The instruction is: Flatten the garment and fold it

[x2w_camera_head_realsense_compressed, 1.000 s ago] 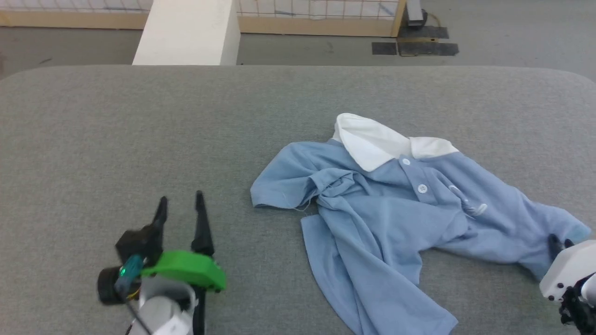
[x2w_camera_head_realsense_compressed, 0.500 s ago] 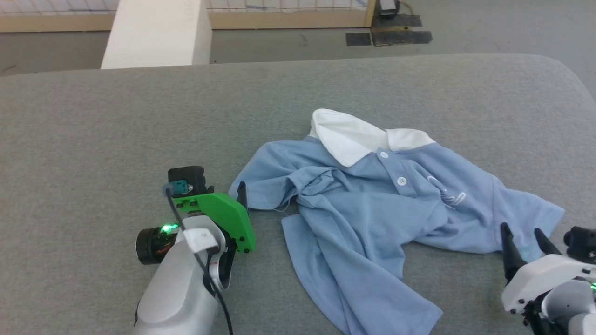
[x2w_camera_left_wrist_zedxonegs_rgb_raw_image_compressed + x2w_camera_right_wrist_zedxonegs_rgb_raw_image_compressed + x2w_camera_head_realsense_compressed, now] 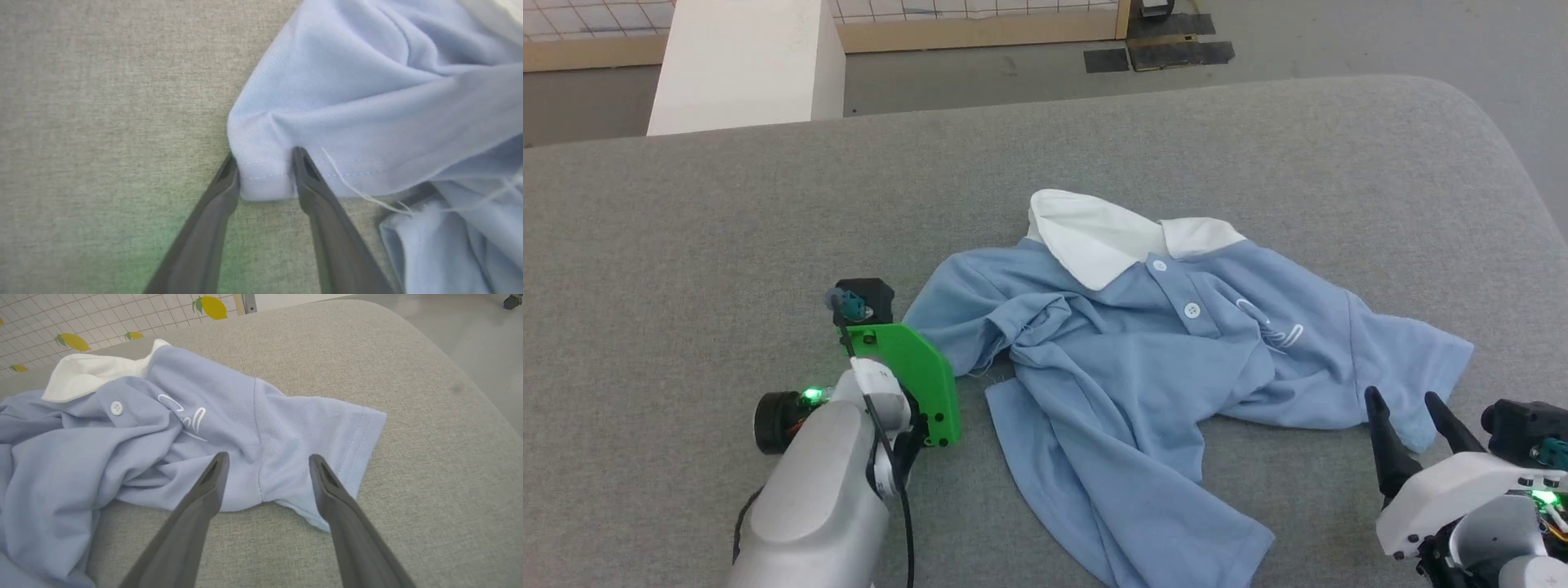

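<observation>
A: where's the polo shirt (image 3: 1143, 359)?
B: crumpled on the grey table top (image 3: 686, 245), right of middle; white collar (image 3: 1094, 237) at the far side, body bunched towards the robot; not flat yet
A: left gripper (image 3: 264, 163)?
B: tips down at the left sleeve cuff (image 3: 265, 179); fingers apart, one each side of the hem corner; nothing pinched; reads as lined up to close there
A: right gripper (image 3: 268, 457)?
B: spread wide over the near edge of the right sleeve (image 3: 318, 433); holds nothing
A: why both sleeves?
B: probably to pull them apart so the body spreads flat; folding comes later; risk: left catches one layer only
</observation>
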### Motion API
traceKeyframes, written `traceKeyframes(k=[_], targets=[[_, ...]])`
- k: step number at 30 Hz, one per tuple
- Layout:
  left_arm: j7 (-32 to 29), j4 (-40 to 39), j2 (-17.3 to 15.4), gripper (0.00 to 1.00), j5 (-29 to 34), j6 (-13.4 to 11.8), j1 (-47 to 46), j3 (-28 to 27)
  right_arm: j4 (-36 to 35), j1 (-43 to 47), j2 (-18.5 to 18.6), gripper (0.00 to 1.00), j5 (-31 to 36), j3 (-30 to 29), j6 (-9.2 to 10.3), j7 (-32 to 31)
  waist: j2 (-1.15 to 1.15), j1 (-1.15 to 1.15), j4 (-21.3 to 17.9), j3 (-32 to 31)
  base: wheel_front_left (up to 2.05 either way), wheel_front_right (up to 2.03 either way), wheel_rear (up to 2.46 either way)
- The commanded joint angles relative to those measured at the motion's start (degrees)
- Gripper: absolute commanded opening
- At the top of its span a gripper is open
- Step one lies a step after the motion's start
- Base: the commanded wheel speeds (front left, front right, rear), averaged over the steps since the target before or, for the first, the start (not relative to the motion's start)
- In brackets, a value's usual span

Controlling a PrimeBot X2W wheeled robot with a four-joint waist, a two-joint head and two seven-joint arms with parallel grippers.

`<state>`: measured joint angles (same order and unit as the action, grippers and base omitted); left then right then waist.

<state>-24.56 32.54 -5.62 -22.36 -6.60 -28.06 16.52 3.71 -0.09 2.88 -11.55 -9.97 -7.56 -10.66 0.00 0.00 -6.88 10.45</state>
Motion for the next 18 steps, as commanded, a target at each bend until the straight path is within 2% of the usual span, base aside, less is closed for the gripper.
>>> traceKeyframes(k=[1, 9, 13, 18], targets=[[0.6, 0.4, -0.1, 0.0, -0.3, 0.3, 1.2, 0.3, -0.8, 0.5, 0.0, 1.0, -0.1, 0.2, 0.08, -0.2, 0.0, 0.0, 0.1, -0.1, 0.0, 0.0, 0.0], [10.4, -4.8, -2.3, 0.0, -2.3, -2.3, 5.2, -5.3, -3.2, -1.7, 0.0, 1.0, 3.9, -1.9, 0.08, 2.3, 0.0, 0.0, 1.5, -0.6, 0.0, 0.0, 0.0], [10.9, -7.9, -4.6, 0.0, -2.9, -3.5, 8.7, -7.3, -1.7, -4.7, 0.0, 1.0, 6.6, -4.8, 0.08, 2.5, 0.0, 0.0, 2.7, -0.5, 0.0, 0.0, 0.0], [9.4, -12.6, -6.6, 0.0, -3.4, -5.0, 12.5, -8.6, 3.6, -10.8, 0.2, 1.0, 9.7, -9.6, 0.08, 0.5, 0.0, 0.0, 4.6, 0.6, 0.0, 0.0, 0.0]])
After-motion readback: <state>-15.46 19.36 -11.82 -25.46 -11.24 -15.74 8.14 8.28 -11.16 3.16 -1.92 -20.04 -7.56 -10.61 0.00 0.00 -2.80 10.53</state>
